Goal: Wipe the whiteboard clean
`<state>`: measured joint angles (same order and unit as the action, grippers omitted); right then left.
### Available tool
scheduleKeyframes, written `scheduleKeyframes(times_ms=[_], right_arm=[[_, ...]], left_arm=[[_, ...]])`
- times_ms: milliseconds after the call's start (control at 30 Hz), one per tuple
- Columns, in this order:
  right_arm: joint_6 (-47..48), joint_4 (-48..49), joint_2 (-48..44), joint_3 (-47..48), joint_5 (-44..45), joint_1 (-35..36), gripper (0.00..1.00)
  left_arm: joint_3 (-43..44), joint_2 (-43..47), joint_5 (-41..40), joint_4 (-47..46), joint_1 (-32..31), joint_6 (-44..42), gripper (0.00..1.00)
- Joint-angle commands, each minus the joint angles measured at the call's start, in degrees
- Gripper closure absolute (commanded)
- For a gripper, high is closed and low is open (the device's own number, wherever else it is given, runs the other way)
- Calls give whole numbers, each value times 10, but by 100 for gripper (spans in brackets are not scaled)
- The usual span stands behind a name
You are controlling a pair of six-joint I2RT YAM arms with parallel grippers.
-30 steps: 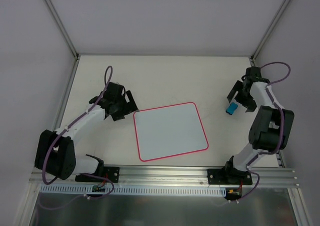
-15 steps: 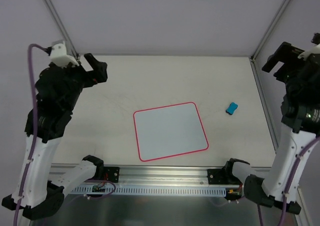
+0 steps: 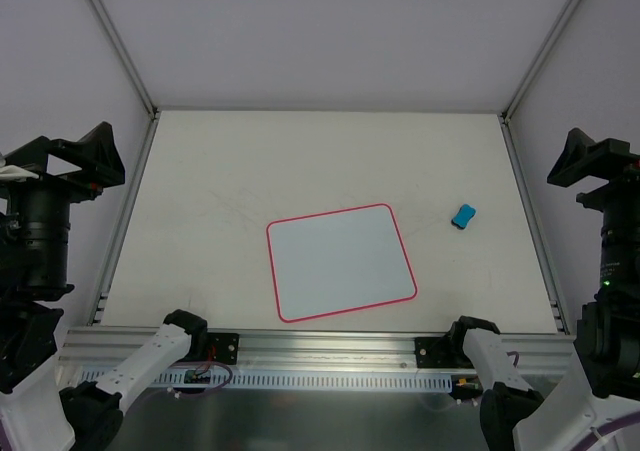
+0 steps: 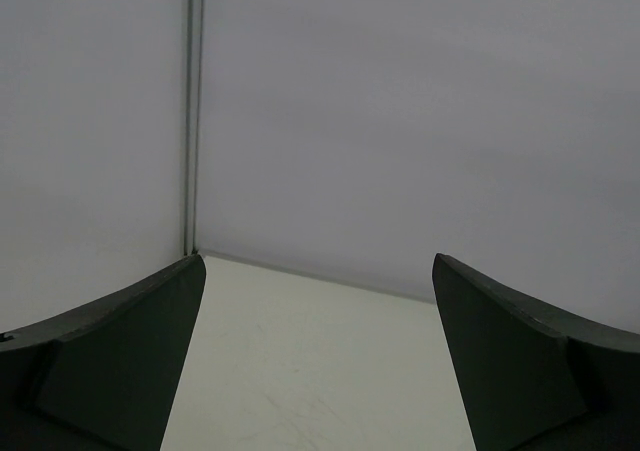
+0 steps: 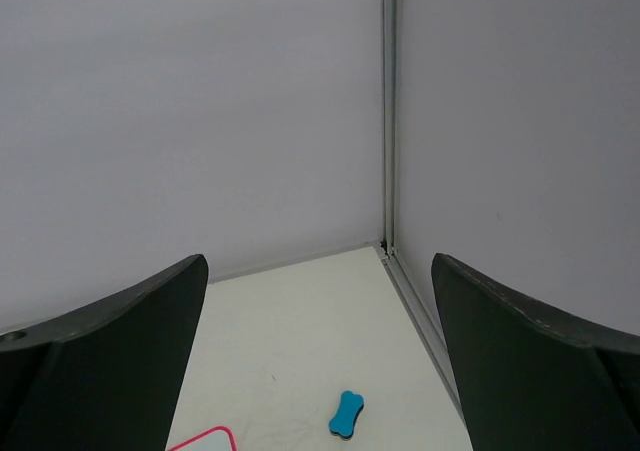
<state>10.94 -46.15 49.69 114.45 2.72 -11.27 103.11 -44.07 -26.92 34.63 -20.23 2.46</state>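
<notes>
The whiteboard lies flat on the table, a little nearer than the middle. It is turned slightly, so its edges don't run square with the rail along the near side. Its red-pink border shows all the way round, and from above the surface inside looks plain pale blue-white. The eraser, a small blue block, sits on the table just off the board's far right corner, near it but apart.

Both arms stand raised at the sides, well away from the board. The left arm is at the left edge of the overhead view and the right arm at the right edge, and neither touches anything on the table.

The left claw is spread wide and grips nothing. Its two dark fingers fill the bottom corners of its own camera's view, with tabletop and the corner of the grey walls showing between them. The right claw is just as wide apart and also bare. Between its fingers, down on the table, I can see the eraser and a rounded corner of the whiteboard at the bottom edge of the view
</notes>
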Motion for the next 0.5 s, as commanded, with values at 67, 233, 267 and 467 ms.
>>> scheduleKeyframes(times_ms=[67,233,267,467], right_arm=[[21,6,-14,-10,-8,15,1],[27,14,-24,-22,0,22,1],[27,14,-25,-23,0,21,1],[27,19,-28,-34,-2,23,1]], left_arm=[[16,4,-23,10,-20,-44,1],[11,9,-20,10,-28,-41,1],[10,11,-18,10,-29,-41,1],[4,14,-21,10,-32,-38,1]])
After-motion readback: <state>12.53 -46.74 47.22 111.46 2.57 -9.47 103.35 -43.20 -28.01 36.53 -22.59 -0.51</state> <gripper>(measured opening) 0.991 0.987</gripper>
